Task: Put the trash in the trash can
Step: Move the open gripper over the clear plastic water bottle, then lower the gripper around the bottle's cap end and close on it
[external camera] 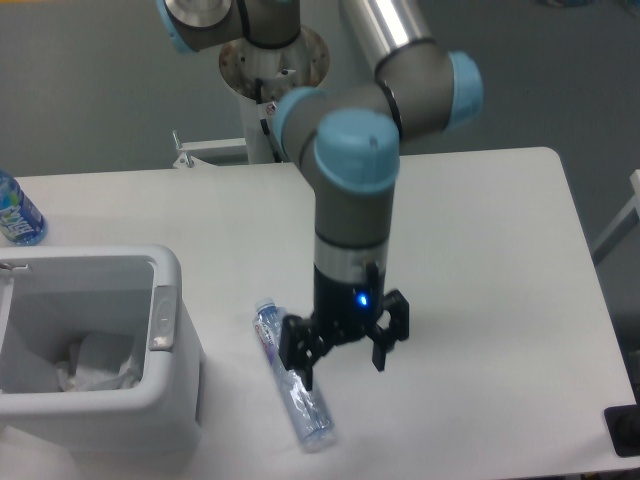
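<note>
A slim clear bottle (310, 410) with a blue-and-red label lies on the white table, slanting from upper left to lower right. My gripper (340, 372) hangs open high above and to the right of it. One of its fingers (297, 365) overlaps the bottle's middle and the other stands over bare table to the right, with nothing held. At the left stands the white trash can (172, 395), with a grey latch tab (163, 320) on its right rim. A crumpled whitish wrapper (95, 365) lies inside it.
A blue-tinted bottle (16, 215) stands at the far left edge behind the bin. The arm's base column (272, 60) rises behind the table's back edge. A black object (625, 430) sits off the table's lower right corner.
</note>
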